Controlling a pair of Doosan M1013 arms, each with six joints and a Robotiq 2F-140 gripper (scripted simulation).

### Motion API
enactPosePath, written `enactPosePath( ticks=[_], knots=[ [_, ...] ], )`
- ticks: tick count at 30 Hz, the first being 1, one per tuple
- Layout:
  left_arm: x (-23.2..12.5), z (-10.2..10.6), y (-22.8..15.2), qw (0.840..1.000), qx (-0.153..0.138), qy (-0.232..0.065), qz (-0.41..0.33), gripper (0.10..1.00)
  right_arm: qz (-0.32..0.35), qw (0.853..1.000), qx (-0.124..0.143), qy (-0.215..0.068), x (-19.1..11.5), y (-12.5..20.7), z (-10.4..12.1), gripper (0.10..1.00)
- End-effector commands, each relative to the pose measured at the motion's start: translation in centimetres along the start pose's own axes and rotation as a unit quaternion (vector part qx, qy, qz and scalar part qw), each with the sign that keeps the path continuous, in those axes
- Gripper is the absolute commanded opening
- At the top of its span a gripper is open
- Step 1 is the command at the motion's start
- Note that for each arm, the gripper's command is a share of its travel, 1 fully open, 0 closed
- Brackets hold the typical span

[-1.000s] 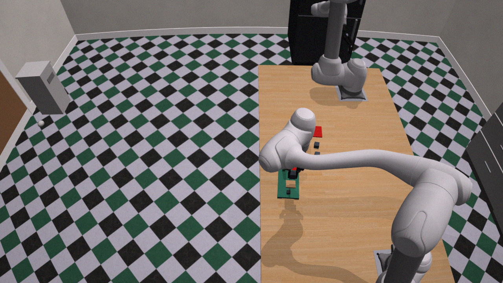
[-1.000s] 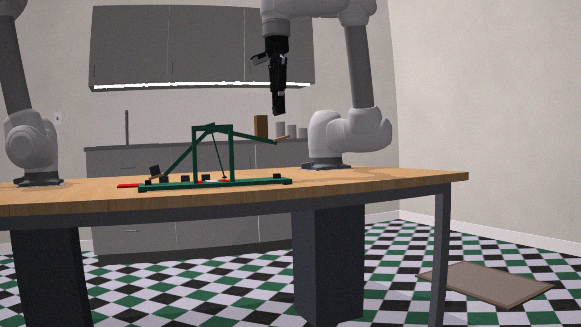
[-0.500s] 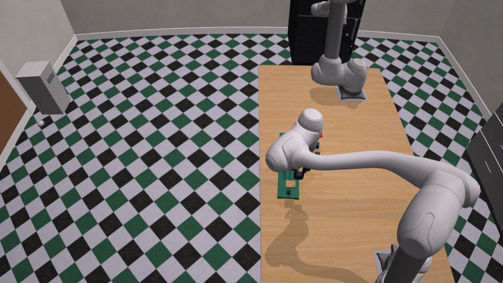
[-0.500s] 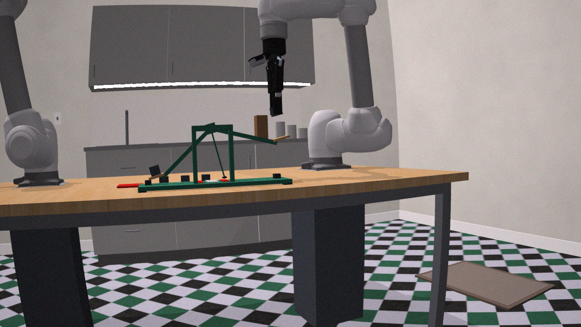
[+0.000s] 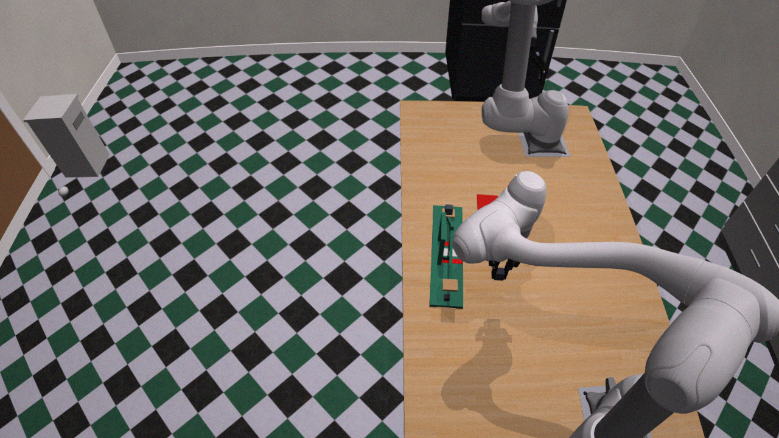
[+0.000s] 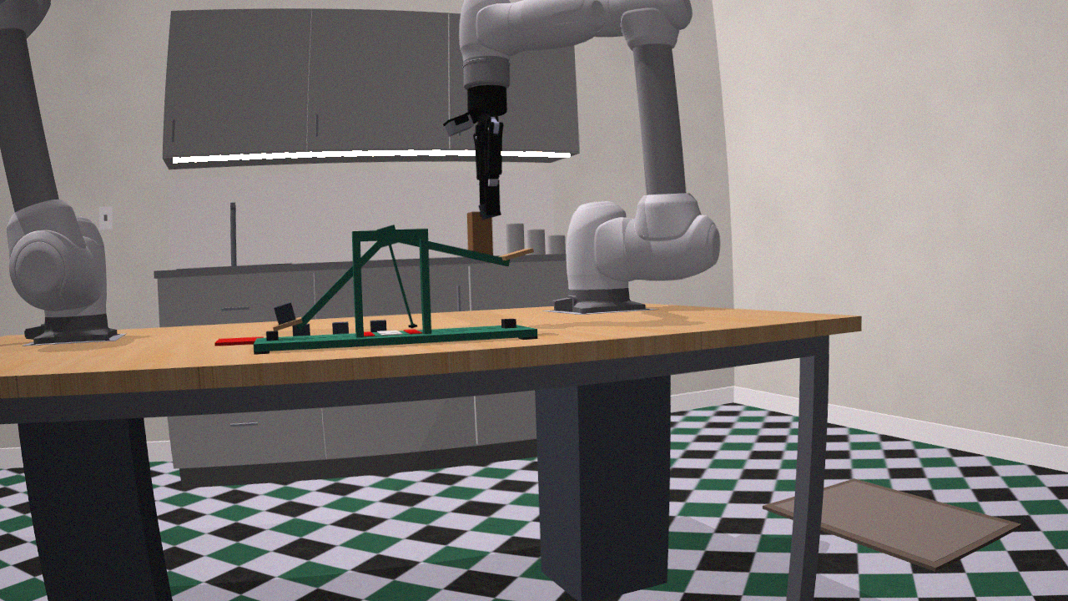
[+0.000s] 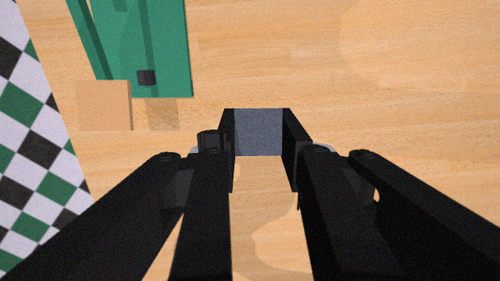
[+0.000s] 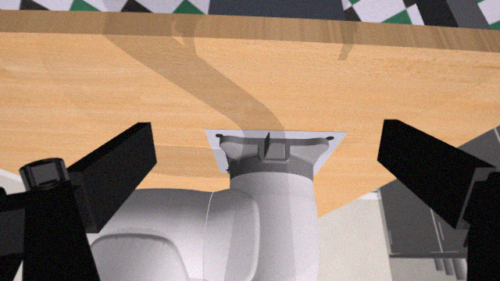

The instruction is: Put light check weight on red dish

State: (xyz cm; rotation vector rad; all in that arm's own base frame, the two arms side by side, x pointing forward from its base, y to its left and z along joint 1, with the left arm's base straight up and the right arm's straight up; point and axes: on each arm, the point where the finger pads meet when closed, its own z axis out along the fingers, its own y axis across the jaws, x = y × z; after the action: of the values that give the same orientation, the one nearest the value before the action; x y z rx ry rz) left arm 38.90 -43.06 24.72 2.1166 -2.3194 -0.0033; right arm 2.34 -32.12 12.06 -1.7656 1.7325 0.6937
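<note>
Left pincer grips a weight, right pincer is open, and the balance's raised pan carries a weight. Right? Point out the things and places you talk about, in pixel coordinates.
No, wrong pan. The exterior view shows the resting weight point(image 5: 448, 208) point(image 6: 284, 313) on the lowered pan point(image 5: 451, 215) point(image 6: 288, 324); the raised pan point(image 5: 450, 284) point(image 6: 517, 255) point(image 7: 103, 105) is bare. Left pincer point(image 5: 499, 272) point(image 6: 489, 212) point(image 7: 258, 133) gripping a weight and right pincer point(image 8: 266, 141) open: both correct.

Top: high, down – tbl | ext: side-on, tbl-level | wrists: close – tbl

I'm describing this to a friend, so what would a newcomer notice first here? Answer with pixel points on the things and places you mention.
Probably the green rocker balance point(image 5: 434, 272) point(image 6: 423, 284) near the table's edge, tilted steeply, one pan low under a dark block point(image 6: 284, 312). Next, the left hand point(image 6: 489, 214) point(image 7: 256, 126), raised above the table, gripping a grey-blue block point(image 7: 258, 134).
</note>
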Motion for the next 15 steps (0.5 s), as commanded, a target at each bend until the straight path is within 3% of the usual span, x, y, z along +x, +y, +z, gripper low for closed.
enactPosePath(
  ticks=[1, 15],
  knots=[
    [0.07, -0.12, 1.76, 1.000, 0.001, 0.000, 0.000, 0.243, 0.000, 1.000, 0.000, 0.001, 0.00, -0.01, -0.05, 1.000],
    [0.64, 0.03, 2.06, 1.000, 0.001, 0.000, 0.000, 0.243, 0.000, 1.000, 0.000, 0.001, 0.00, -0.01, -0.05, 1.000]
  ],
)
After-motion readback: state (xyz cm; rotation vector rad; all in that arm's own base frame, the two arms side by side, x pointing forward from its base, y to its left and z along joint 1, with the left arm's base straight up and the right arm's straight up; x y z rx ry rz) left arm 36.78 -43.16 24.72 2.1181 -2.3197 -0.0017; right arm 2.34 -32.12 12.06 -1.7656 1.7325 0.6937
